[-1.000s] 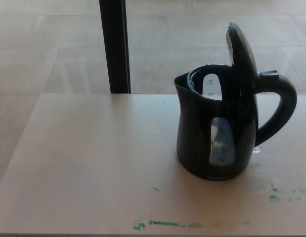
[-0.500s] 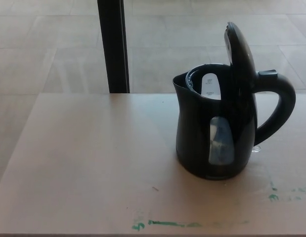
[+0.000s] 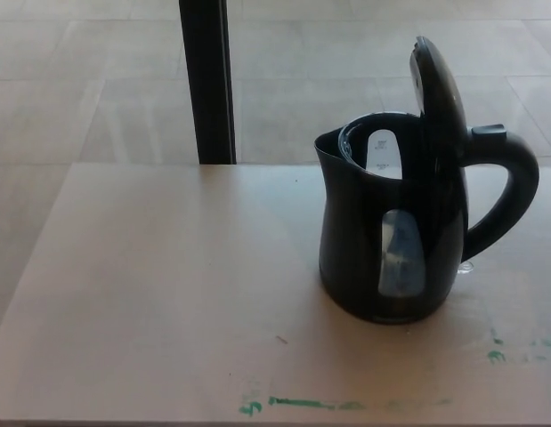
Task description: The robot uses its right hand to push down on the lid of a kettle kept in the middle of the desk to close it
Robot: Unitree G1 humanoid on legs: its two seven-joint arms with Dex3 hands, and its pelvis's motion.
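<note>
Pale tiled floor fills the background beyond the desk, and a dark upright post stands just past the desk's far edge, left of centre. You have a wide bare stretch of desk across the left and middle, with its left edge running diagonally and its near edge just above the bottom of the picture. Green paint smears mark that near edge (more flecks sit toward the lower right). Your black kettle stands upright right of centre, spout to the left, handle to the right and close to the picture's right side. Its lid is swung up nearly vertical, leaving the mouth open. The water window shows pale, but its contents are hard to make out. Neither of your hands appears, so you cannot judge how far their fingers are spread.
</note>
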